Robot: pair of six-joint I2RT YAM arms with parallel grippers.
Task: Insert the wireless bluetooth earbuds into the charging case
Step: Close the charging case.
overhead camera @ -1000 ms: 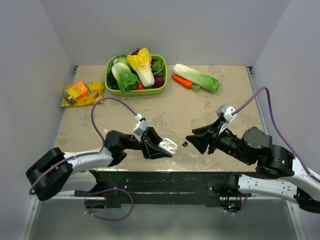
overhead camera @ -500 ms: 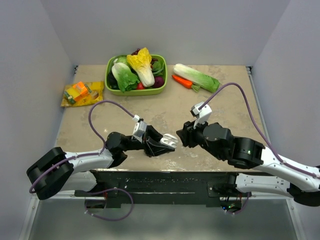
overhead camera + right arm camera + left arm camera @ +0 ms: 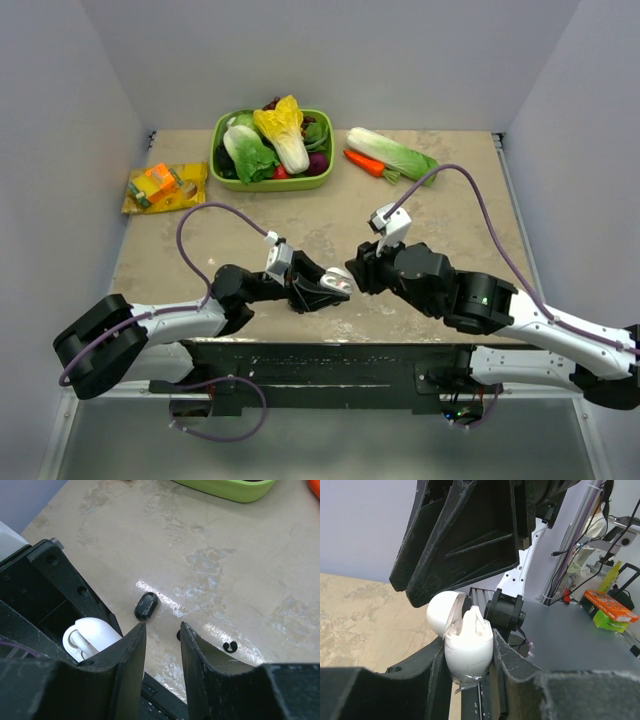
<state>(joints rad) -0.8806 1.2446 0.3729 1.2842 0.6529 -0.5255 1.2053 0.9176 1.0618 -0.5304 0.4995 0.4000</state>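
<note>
Fingers of the left gripper, closest to the near table edge, were pressed against both sides of the charging case and pinched it upright. The case was white and egg-shaped, with its lid swung open to the left. Only white shapes showed inside it.

Just above and beyond the case hung the right gripper, so the two grippers sat nose to nose near the middle of the table's front edge. Seen from its own wrist, the right gripper had its jaws slightly spread, with a narrow gap and nothing between them. A black oval object lay on the bare tabletop just past the tip of that gripper's left finger, outside the case. A smaller black speck lay to its right; it was too small to identify.

From above, both gripper heads hid the black oval object.

Farther back stood a green bowl heaped with vegetables. To its right lay a napa cabbage and a carrot, touching. An orange packet lay at the far left.
</note>
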